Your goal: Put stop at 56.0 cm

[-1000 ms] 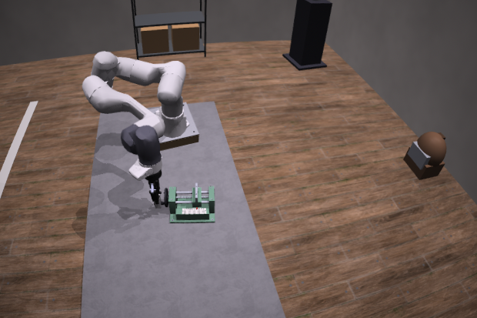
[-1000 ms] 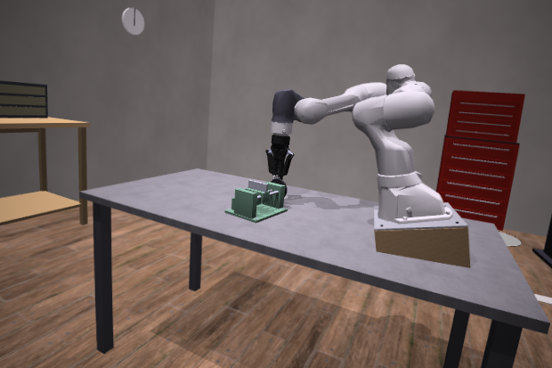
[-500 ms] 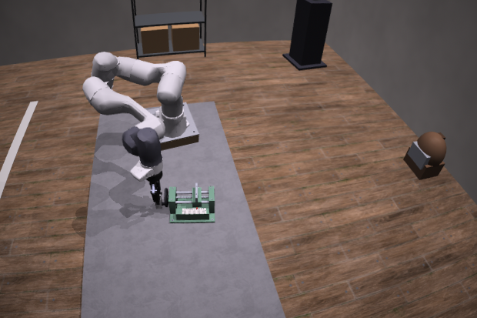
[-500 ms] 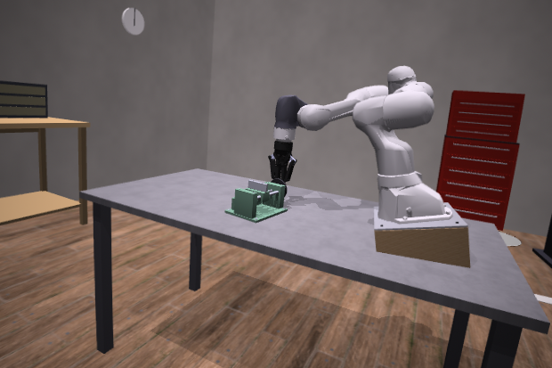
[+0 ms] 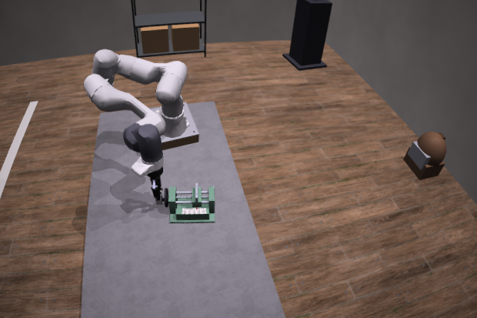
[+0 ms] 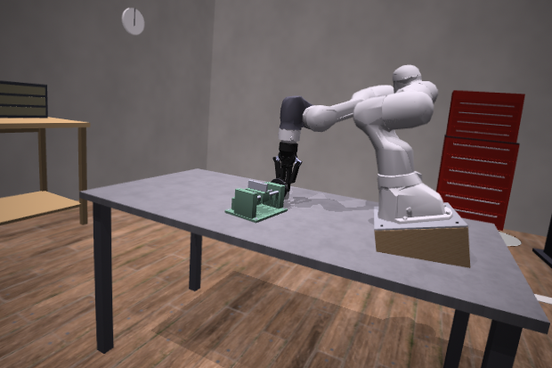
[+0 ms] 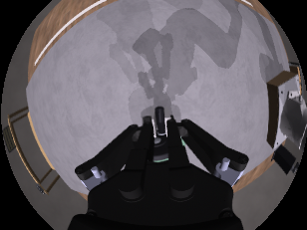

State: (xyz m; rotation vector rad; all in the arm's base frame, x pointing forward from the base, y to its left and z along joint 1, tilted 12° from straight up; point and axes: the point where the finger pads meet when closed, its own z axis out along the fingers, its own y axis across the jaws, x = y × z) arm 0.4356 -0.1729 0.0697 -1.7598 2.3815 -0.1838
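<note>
A green fixture [image 5: 172,216] [image 6: 244,202] stands on the table, with rails between its two end blocks. The stop [image 5: 197,197] [image 6: 257,184] is a green carriage with a pale upright plate, right of the middle of the rails in the top view. A white scale [image 5: 188,211] with a small red mark lies in front; its figures are too small to read. The dark handwheel [image 5: 166,197] [image 6: 279,182] is on the fixture's left end. My gripper [image 5: 158,197] [image 6: 287,192] [image 7: 159,114] points down beside the wheel, shut on its dark handle [image 7: 159,115]. The fingers partly hide the handle and wheel.
The fixture and the arm's base [image 5: 181,139] [image 6: 421,245] share the grey table [image 5: 173,267] [image 6: 325,242]. The base stands well away from the fixture. A shelf rack, a red tool cabinet and a wooden bench stand off the table.
</note>
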